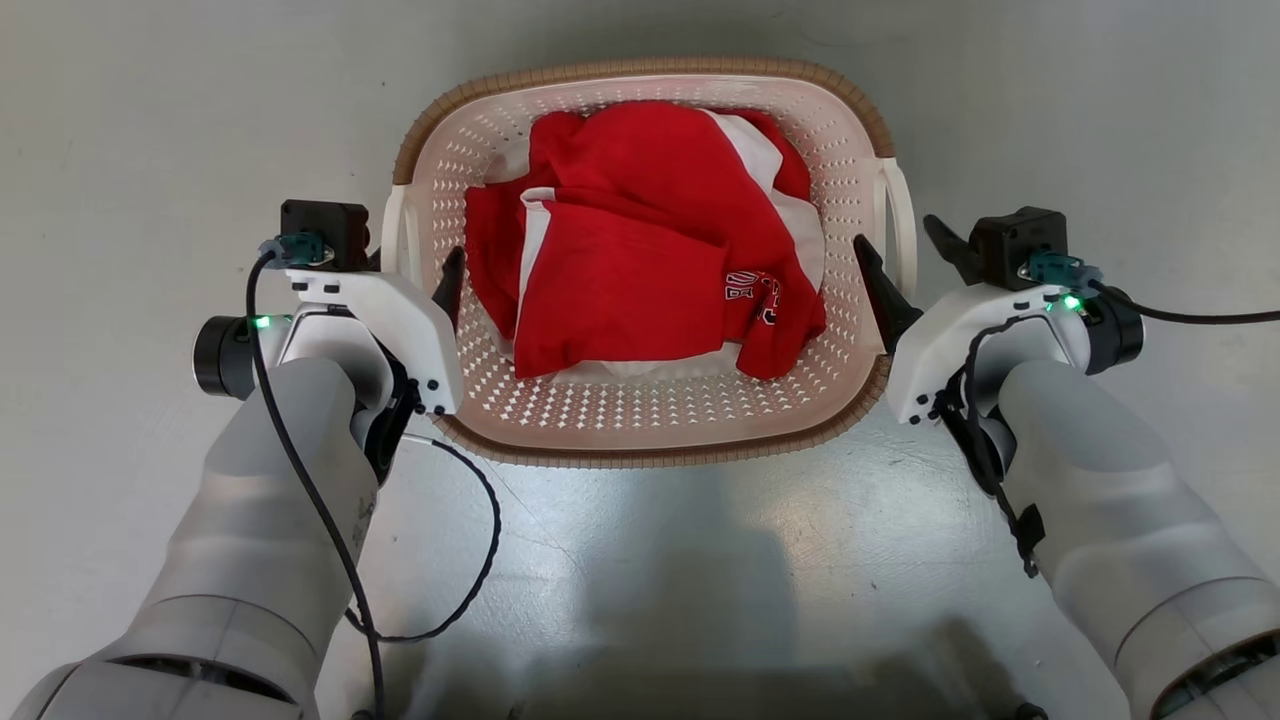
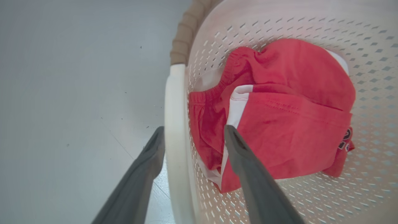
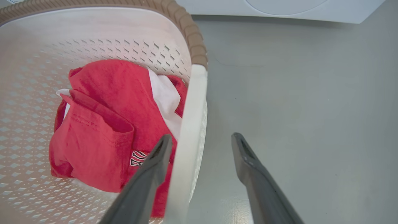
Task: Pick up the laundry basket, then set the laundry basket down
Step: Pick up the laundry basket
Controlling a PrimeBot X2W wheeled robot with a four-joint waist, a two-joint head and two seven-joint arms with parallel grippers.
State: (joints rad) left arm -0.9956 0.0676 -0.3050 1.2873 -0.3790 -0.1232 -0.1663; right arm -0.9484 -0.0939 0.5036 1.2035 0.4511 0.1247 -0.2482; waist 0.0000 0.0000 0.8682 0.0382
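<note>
At the basket's two side handles: grippers, one pair. Left gripper (image 2: 194, 132): fingers spread astride the white left handle (image 2: 175, 124), outer finger against it, inner one (inside the basket) apart from it, nothing clamped. Right gripper (image 3: 200, 138): likewise spread astride the right handle (image 3: 191, 109), outer finger well clear. Laundry basket (image 1: 640, 72): cream, perforated, brown woven-look rim, resting on the grey floor (image 1: 640, 560) between both arms. Contents: crumpled red-and-white garment (image 1: 640, 250), lettered. Beyond: white washing machine (image 3: 279, 7).
</note>
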